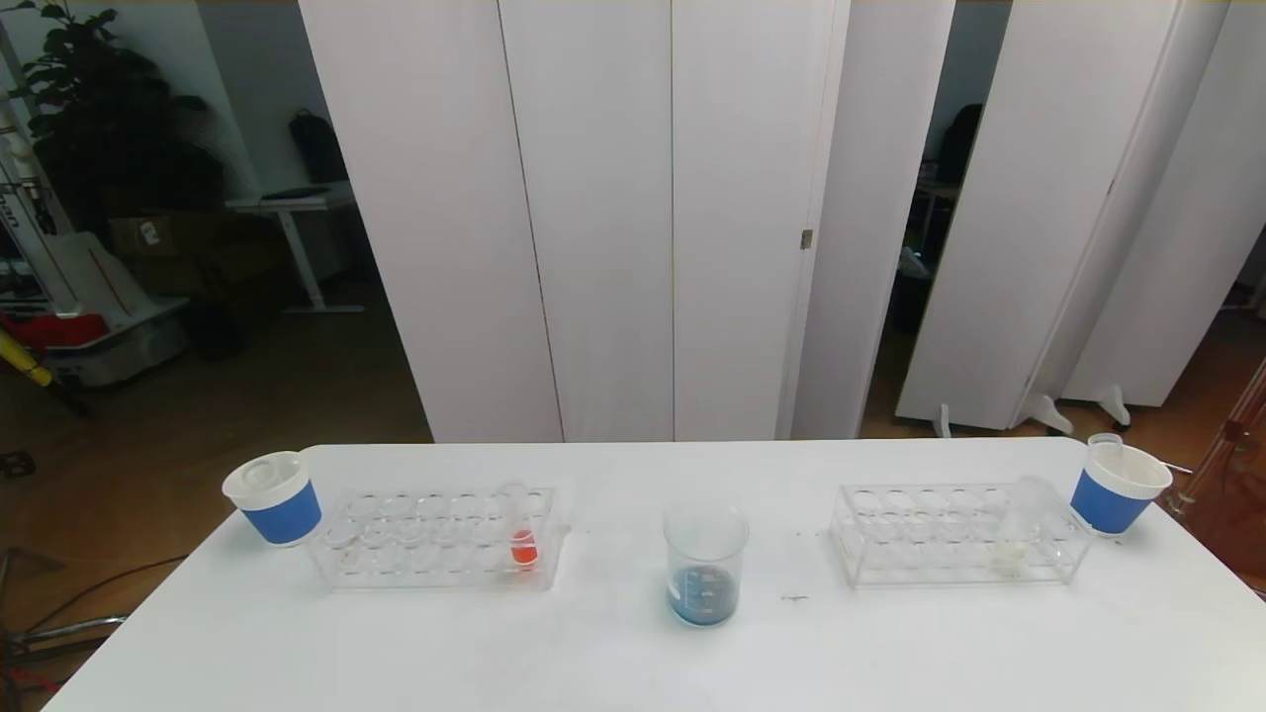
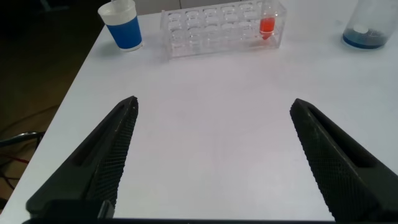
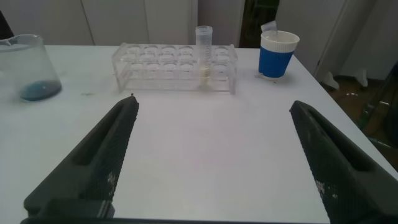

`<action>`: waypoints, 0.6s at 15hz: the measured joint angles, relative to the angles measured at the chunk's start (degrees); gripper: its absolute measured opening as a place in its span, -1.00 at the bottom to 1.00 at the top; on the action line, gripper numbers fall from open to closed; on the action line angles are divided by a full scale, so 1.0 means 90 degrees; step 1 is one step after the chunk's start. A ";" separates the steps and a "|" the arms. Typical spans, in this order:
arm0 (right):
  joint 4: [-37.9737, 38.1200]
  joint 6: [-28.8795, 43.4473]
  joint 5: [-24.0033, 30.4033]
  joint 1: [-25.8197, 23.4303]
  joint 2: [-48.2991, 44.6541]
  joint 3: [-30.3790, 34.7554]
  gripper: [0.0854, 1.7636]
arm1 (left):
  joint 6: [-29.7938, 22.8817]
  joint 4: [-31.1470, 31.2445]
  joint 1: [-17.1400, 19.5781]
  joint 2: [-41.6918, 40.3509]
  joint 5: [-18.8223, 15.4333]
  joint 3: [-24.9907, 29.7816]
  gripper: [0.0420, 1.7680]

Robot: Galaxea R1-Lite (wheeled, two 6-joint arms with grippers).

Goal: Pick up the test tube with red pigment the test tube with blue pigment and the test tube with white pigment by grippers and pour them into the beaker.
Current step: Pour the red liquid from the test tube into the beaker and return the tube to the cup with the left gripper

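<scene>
A white table [image 1: 613, 663] carries the things. At its middle stands the beaker [image 1: 704, 564], blue liquid in its bottom. To the left sits a clear rack [image 1: 435, 539] with a blue-sleeved paper cup [image 1: 274, 497] just beside its outer end. To the right sits a second clear rack [image 1: 954, 534], another blue-sleeved cup [image 1: 1118, 485] just beside it.

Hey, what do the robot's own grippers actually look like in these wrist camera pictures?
Only the fingers show. The left gripper has two long black fingers that taper toward the tips, their inner faces covered in a fine knurled, dotted texture. The right gripper looks the same: black tapered fingers with textured pads. No cables, markings or arm casings are in view; the head view shows no arms.
</scene>
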 joint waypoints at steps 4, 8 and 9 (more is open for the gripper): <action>0.0000 0.0003 -0.0001 0.0000 0.0000 0.0000 0.98 | -0.0347 -0.1372 0.0008 -0.0167 0.0049 0.1051 0.97; 0.0000 0.0000 -0.0004 0.0000 0.0000 0.0000 0.98 | -0.0500 -0.1513 0.0009 -0.0186 0.0085 0.1246 0.97; 0.0000 0.0003 -0.0001 0.0000 0.0000 0.0000 0.98 | -0.0508 -0.1517 0.0009 -0.0188 0.0107 0.1253 0.97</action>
